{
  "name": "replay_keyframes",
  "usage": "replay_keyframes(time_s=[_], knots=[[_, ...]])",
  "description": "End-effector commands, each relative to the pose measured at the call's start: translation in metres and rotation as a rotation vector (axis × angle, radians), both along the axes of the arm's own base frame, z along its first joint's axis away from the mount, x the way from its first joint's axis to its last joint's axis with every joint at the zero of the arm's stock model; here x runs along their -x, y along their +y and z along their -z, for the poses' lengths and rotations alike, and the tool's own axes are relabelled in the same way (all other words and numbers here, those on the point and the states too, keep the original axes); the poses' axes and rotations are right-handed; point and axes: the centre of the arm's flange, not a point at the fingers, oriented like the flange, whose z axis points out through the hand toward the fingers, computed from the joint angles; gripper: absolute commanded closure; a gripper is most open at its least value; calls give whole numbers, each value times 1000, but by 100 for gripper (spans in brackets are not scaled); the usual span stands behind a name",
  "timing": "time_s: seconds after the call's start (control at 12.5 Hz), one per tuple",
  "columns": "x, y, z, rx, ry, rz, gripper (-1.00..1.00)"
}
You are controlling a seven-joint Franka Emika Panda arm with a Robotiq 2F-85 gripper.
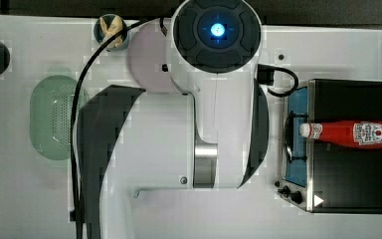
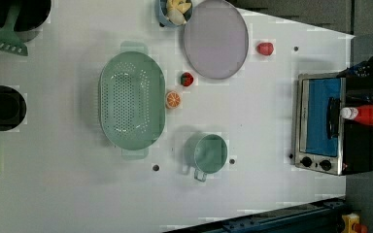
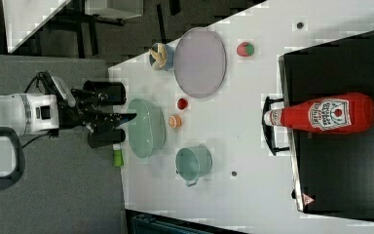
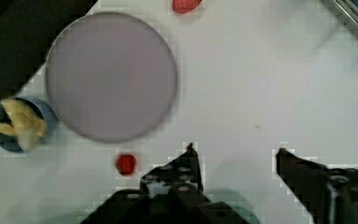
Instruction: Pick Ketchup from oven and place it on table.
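Right now I'm at the very start: reach step, nothing picked yet. Going left to right in the right view, my gripper [image 3: 126, 117] shows at the left but hangs high over the middle of the table [image 3: 253, 146], jaws parted with nothing between them; the wrist view shows the two fingers [image 4: 186, 163] spread over bare white tabletop, lilac plate [image 4: 112, 77] beyond. Mid-table: strawberry, orange slice, mug. At the right edge sits the oven [image 3: 341, 126], door shut, and the ketchup [image 3: 321, 114] lies on its side on the oven's roof, cap toward the door handle. Next, I judge, I must travel across the table to the oven, line my jaws across the bottle's slim body, descend and clamp; a round bottle may roll.
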Motion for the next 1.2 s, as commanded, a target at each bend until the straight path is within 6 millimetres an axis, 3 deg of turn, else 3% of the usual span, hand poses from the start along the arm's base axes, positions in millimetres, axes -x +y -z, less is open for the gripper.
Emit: replay_keyframes(time_s=[0.08,0.24,0.48,0.8,1.2], knots=[[147,-32,-81,-8,-11,9,-58],[147,-33,-81,-9,-12,11,-99],[140,-54,-82,-16,-60,51,-100],[127,-124,-67,-39,-110,184,-100],[123,-221,-10,-64,-34,366,-100]])
